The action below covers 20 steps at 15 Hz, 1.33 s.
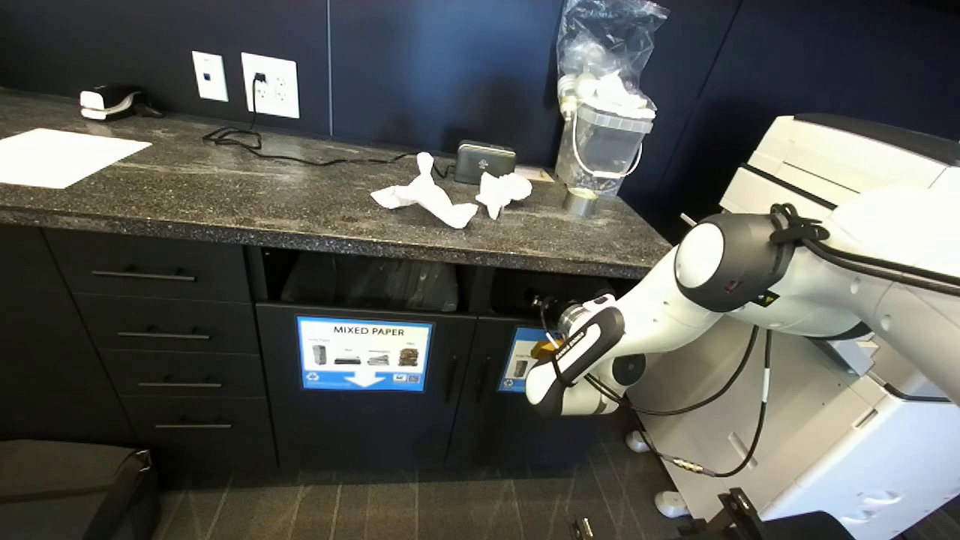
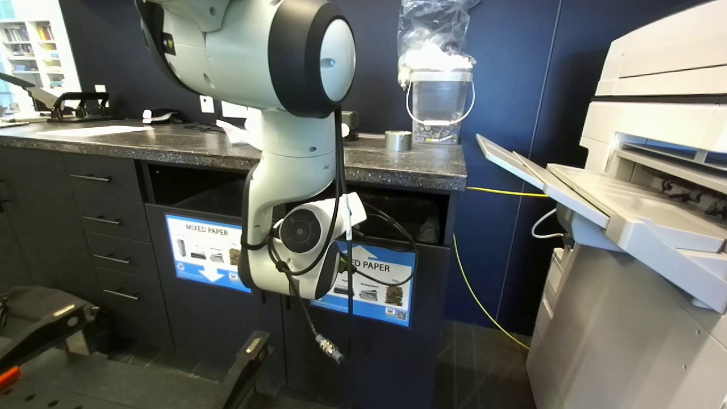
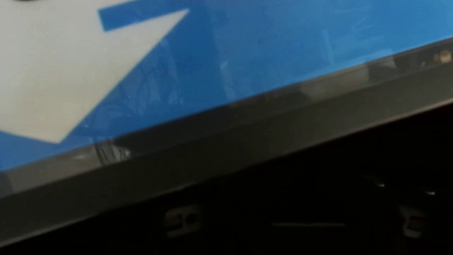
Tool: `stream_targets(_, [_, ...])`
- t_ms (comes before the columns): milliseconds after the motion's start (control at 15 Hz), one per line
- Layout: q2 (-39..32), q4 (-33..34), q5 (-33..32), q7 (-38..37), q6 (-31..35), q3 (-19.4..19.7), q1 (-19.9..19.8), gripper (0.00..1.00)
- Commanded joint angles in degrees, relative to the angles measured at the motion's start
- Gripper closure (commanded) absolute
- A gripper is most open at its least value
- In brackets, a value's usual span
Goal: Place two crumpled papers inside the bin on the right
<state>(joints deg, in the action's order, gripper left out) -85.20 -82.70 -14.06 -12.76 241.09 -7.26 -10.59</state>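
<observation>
Two crumpled white papers lie on the dark counter: a long twisted one [image 1: 427,196] and a smaller one [image 1: 504,193]. In an exterior view the arm hides most of them, though part of the long paper [image 2: 235,133] shows. The right bin is a dark cabinet [image 2: 429,272] with a slot below the counter and a mixed paper sign. The gripper reaches into this slot and is mostly hidden in both exterior views. In the wrist view the slot's lower edge [image 3: 247,141] crosses the picture. The gripper [image 3: 298,221] shows dimly there, its fingers wide apart, with nothing visible between them.
A left bin [image 1: 364,352] has a similar slot and sign. A tape roll [image 1: 580,202], a clear bucket [image 1: 607,150] and a small black box [image 1: 485,162] stand on the counter [image 1: 300,195]. A large printer [image 2: 625,318] stands right of the cabinets.
</observation>
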Motion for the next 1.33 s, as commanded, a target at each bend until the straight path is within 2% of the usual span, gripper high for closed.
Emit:
stream_targets(0, [0.0,1.2,1.8,0.6,1.2,1.9,2.1,0.0])
stream_targets(67, [0.2,0.7,1.3,2.2,1.2,0.9,1.3,0.0])
stream_targets(133, [0.8,0.1,1.9,1.7,1.7,2.4,2.4,0.0])
stream_targets(467, [5.2,-6.6,3.7,5.6,2.3,5.1,3.9,0.0])
stream_targets(800, [13.2,-17.2,5.2,8.6,0.0,7.9,4.6,0.0])
stream_targets(1000, [19.6,-23.8,6.3,10.4,-3.7,9.0,5.4,0.0])
stream_targets(1133, [25.4,-28.3,6.9,11.3,-10.3,9.4,6.2,0.0])
stream_targets(1267, [31.0,-31.4,10.3,13.3,-18.8,10.2,8.2,0.0])
